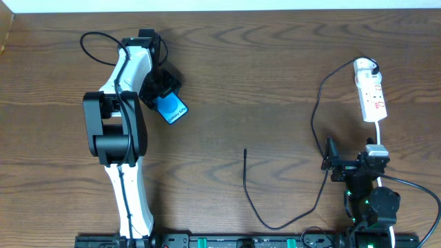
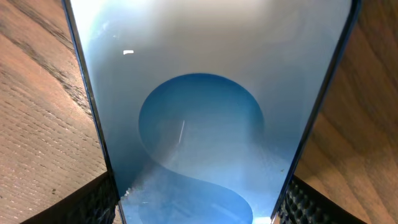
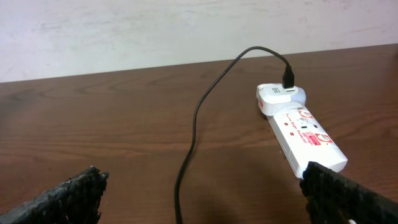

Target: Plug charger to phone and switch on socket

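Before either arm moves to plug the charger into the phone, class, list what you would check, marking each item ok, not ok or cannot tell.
1. Grip: the left gripper is shut on the long edges of the phone: ok.
2. Reach: the plug tip of the charger lies free on the table, apart from both arms: ok.
3. Free hand: the right gripper is open with nothing between its fingers: ok.
4. Supply end: the charger's far end sits in the white adapter on the socket: ok.
5. Phone's port facing the plug tip: cannot tell.
6. Socket switch position: cannot tell.
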`<state>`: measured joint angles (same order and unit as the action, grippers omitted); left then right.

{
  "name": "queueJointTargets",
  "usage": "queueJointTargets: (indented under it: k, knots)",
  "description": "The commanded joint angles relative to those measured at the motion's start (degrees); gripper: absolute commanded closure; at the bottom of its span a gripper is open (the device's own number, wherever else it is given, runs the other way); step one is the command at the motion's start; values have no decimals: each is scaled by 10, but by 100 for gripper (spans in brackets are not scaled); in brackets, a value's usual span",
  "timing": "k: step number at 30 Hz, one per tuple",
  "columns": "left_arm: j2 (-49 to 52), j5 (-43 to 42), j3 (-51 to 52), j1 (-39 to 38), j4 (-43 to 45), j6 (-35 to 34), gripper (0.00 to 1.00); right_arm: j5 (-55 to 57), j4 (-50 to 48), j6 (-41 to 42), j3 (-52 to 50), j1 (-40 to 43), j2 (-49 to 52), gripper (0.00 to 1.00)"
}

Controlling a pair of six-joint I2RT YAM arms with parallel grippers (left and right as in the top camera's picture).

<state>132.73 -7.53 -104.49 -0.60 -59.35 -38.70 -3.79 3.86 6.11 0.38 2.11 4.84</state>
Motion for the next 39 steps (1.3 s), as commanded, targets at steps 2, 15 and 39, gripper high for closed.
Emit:
queueJointTargets:
  k: [2, 15, 39]
  knots:
    - [4, 22, 13, 2, 1, 3, 32, 4, 2, 1, -1, -3, 0, 1]
    - [4, 22, 13, 2, 0, 3, 47, 4, 2, 1, -1, -3, 0, 1]
    - [-10, 20, -8, 3, -2, 3, 79, 5, 2, 1, -1, -3, 0, 1]
